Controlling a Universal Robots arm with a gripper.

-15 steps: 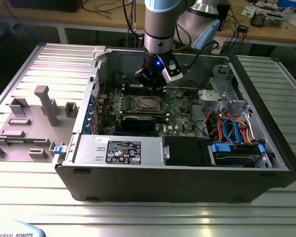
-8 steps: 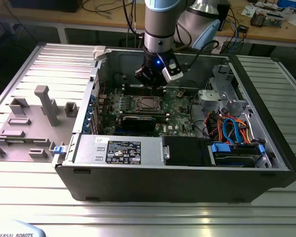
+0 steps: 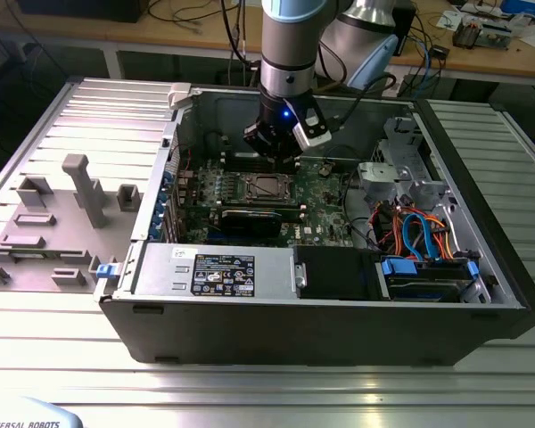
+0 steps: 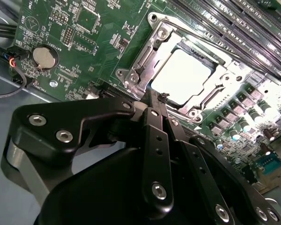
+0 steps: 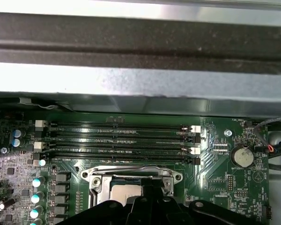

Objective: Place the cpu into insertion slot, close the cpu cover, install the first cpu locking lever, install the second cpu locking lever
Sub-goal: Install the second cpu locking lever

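An open computer case lies on a metal table, with the green motherboard on its floor. The robot arm reaches down into it. The gripper hangs just above the socket, fingers pressed together, holding nothing. The chip sits in the socket, with the silvery cover frame down around it.

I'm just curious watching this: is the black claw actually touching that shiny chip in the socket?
Cannot tell. In the second wrist view the gripper tip overlaps the cpu edge, with no plain contact or gap.
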